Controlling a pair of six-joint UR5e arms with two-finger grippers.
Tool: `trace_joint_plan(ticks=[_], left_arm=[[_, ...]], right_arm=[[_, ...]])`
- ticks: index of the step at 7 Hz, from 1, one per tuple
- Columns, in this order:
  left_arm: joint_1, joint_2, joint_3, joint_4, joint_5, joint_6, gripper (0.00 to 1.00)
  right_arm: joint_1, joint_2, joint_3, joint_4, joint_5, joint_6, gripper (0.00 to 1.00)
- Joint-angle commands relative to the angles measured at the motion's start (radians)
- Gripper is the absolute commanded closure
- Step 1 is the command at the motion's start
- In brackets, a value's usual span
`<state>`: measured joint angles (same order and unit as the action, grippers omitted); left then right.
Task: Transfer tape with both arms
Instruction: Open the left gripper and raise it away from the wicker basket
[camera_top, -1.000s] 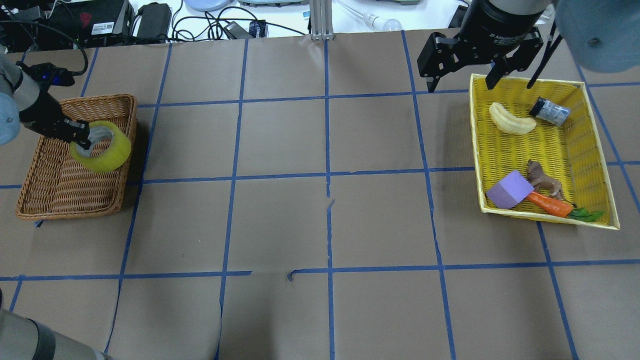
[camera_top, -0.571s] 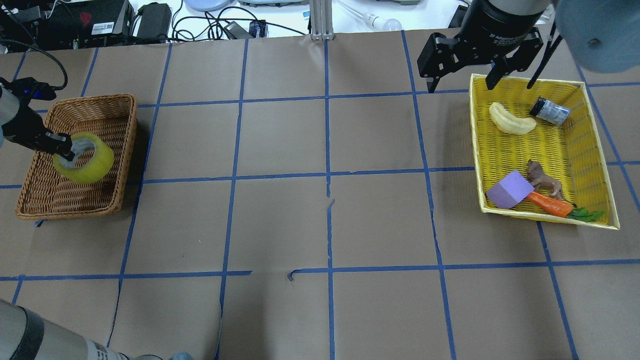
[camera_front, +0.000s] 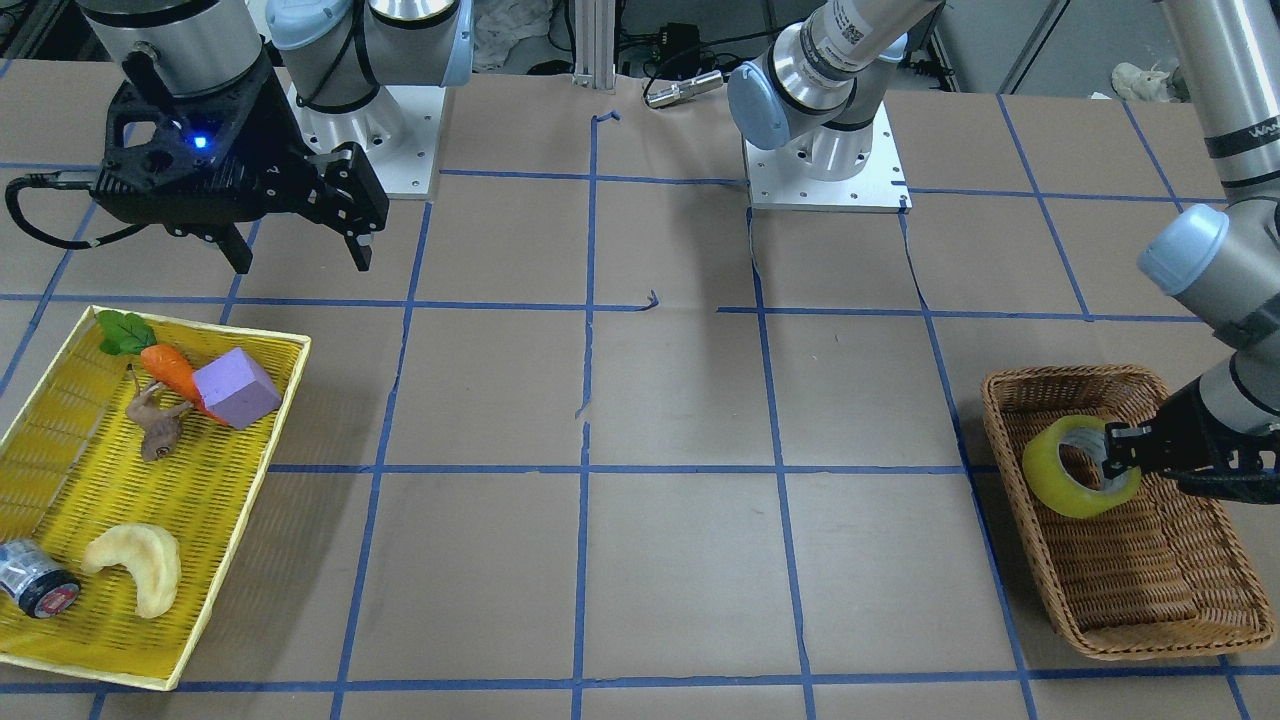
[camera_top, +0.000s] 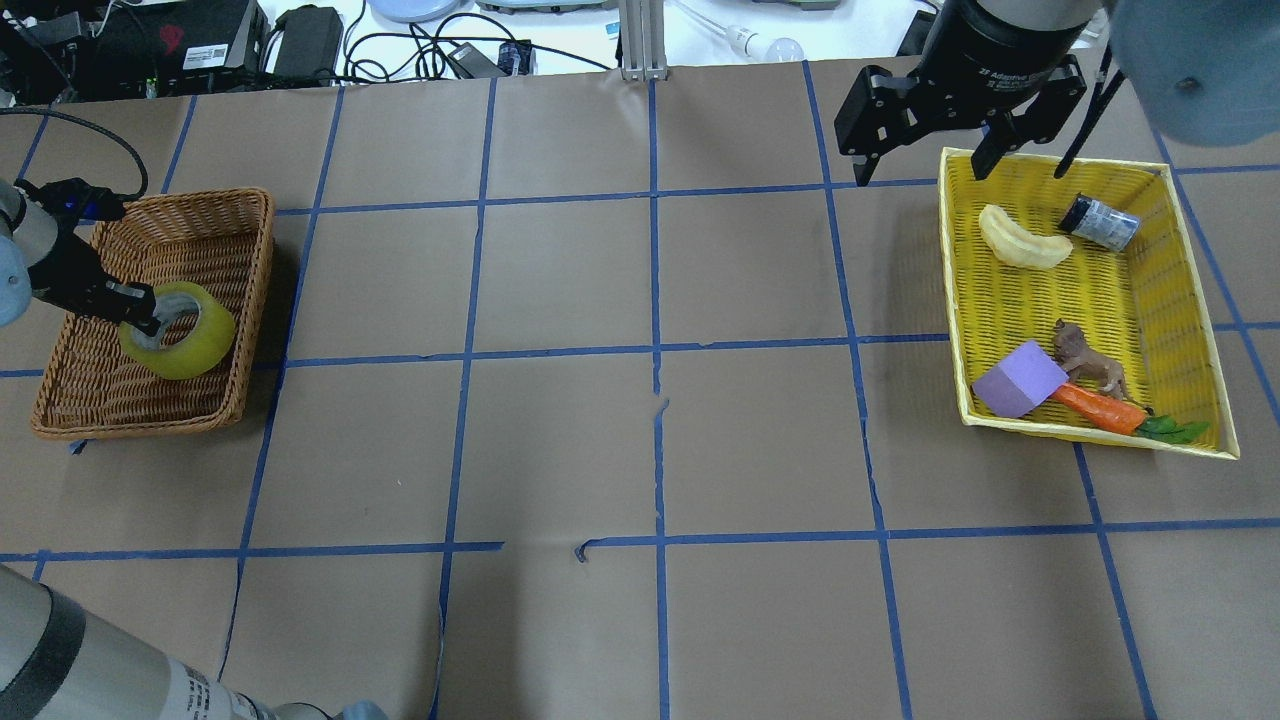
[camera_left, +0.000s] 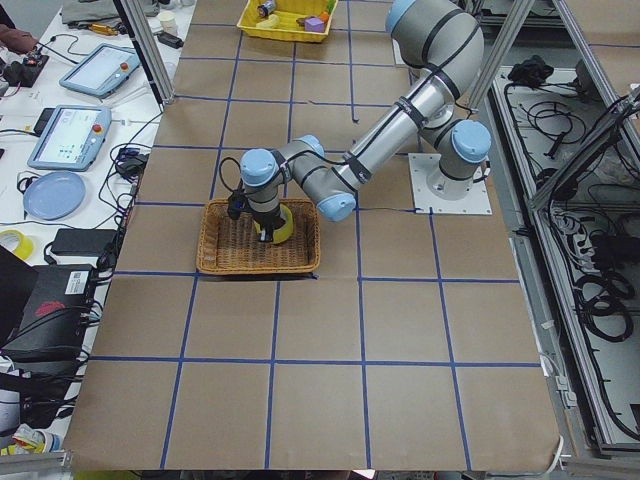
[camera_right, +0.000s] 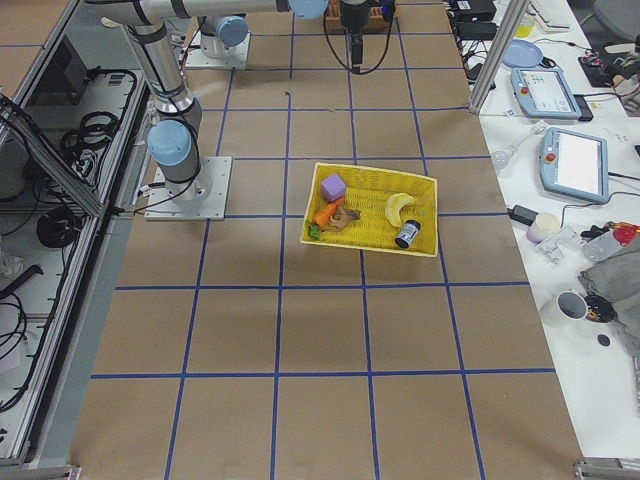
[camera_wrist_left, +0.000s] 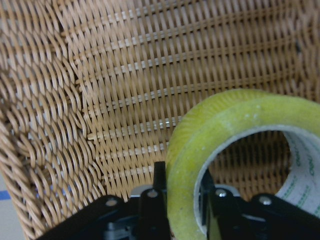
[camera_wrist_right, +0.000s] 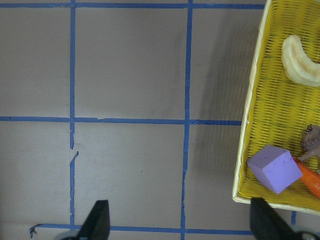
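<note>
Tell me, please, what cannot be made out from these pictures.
- Tape underside: overhead view, hidden by the roll itself; lifted or resting on the wicker basket is unclear.
- Left gripper: exterior left view, too small, partly behind its own wrist.
- Right gripper: right wrist view, all but fingertips cut off by the bottom edge.
- Dark can label: every view, too small to read.

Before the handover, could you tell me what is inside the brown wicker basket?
Only the translucent yellow tape roll, its wall pinched by the black left claw. The basket floor beneath it is covered.
</note>
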<state>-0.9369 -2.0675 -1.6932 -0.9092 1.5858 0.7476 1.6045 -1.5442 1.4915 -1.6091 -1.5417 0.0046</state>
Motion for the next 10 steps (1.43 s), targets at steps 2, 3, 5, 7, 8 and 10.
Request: trace_joint_plan(ticks=[2,3,5,7,8,10], left_arm=[[-0.005,0.041,0.007,0.050,-0.010,-0.051,0.08],[-0.029,0.081,0.012,0.035,-0.012,-0.094,0.06],[-0.187,0.203,0.018,-0.109,-0.014,-0.321,0.04],[-0.336,0.295,0.018,-0.256,-0.051,-0.515,0.00],[-0.386,0.338,0.018,-0.381,-0.131,-0.596,0.00],[-0.498,0.400,0.024,-0.457,-0.138,-0.666,0.00]], right_arm=[[0.000,0.000,0.001,0.000,0.000,0.000,0.00],[0.000,0.000,0.000,0.000,0.000,0.000,0.00],[0.000,0.000,0.001,0.000,0.002,0.000,0.00],[0.000,0.001,0.000,0.000,0.003,0.000,0.00],[0.000,0.001,0.000,0.000,0.003,0.000,0.00],[0.000,0.001,0.000,0.000,0.003,0.000,0.00]])
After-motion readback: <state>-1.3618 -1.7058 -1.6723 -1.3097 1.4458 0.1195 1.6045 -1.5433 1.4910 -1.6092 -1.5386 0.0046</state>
